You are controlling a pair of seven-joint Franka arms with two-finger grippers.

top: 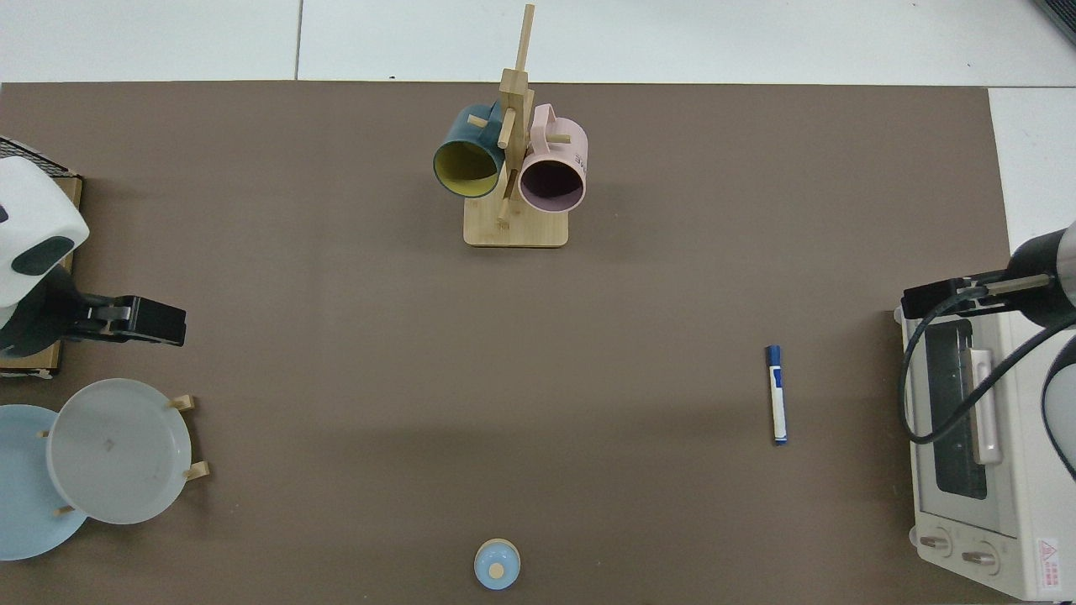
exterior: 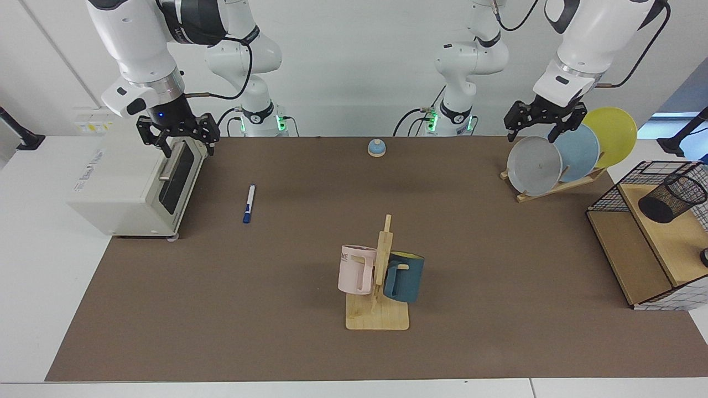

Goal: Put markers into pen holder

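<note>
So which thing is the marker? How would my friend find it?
Start at the white oven at one end of the brown mat. Just beside its door, the marker lies flat on the mat, alone. It is a thin white stick with a blue cap and blue end, far slimmer than the mugs in the middle.

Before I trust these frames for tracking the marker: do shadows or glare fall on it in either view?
Facing view: the slim white-barrelled marker with the blue cap lies evenly lit on the brown mat, with only a thin shadow beside it and no glare. Top view: a faint broad shadow band crosses the mat near it, yet the marker stays distinct.
</note>
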